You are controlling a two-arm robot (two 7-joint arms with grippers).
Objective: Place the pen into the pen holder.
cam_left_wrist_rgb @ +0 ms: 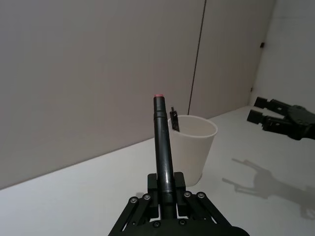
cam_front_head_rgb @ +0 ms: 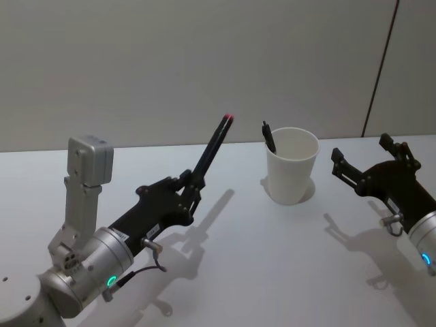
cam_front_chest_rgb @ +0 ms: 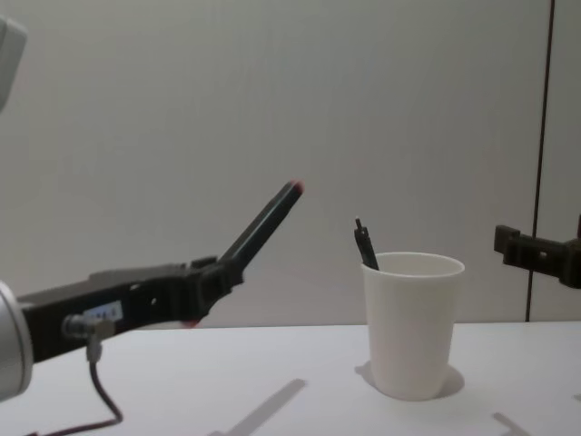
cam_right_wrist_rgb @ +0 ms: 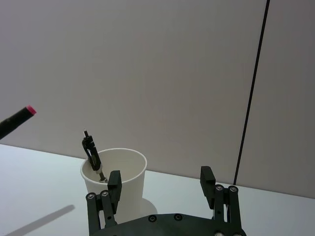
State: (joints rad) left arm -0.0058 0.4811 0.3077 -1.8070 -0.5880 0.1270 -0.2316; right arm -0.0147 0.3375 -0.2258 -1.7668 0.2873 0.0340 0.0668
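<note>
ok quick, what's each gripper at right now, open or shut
left gripper: shut on the pen, held above the table left of the pen holder
right gripper: open, holding nothing, right of the pen holder

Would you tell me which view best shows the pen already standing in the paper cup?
The right wrist view: the black pen shows its clip and part of its shaft inside the pen holder. The head, chest and left wrist views show its top sticking up above the rim.
</note>
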